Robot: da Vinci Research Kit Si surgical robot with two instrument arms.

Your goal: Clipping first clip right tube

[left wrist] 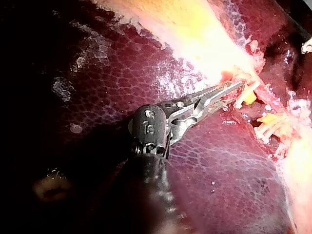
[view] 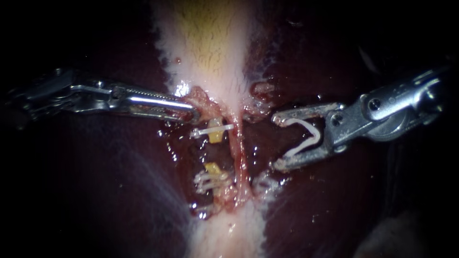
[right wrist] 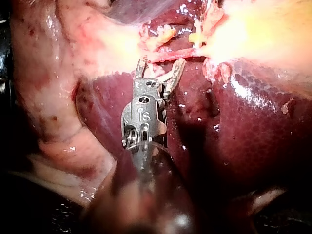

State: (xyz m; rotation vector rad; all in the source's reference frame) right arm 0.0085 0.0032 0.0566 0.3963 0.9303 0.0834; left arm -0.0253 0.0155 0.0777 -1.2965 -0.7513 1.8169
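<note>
Carrying a white clip [view: 302, 138] between its spread jaws, the right instrument [view: 276, 141] sits near the right tube [view: 237, 143], not touching it. The left instrument [view: 191, 114] clenches tissue [view: 202, 99] below the gallbladder [view: 210, 48].

Ahead of the right instrument [view: 276, 141] and its bent white plastic clip [view: 304, 138], bare dark-red liver [view: 258, 149] leaves a clear lane to the thin pink tube [view: 237, 143]. Beyond, fastened white clips [view: 213, 130] and the left instrument [view: 191, 114] crowd it.
</note>
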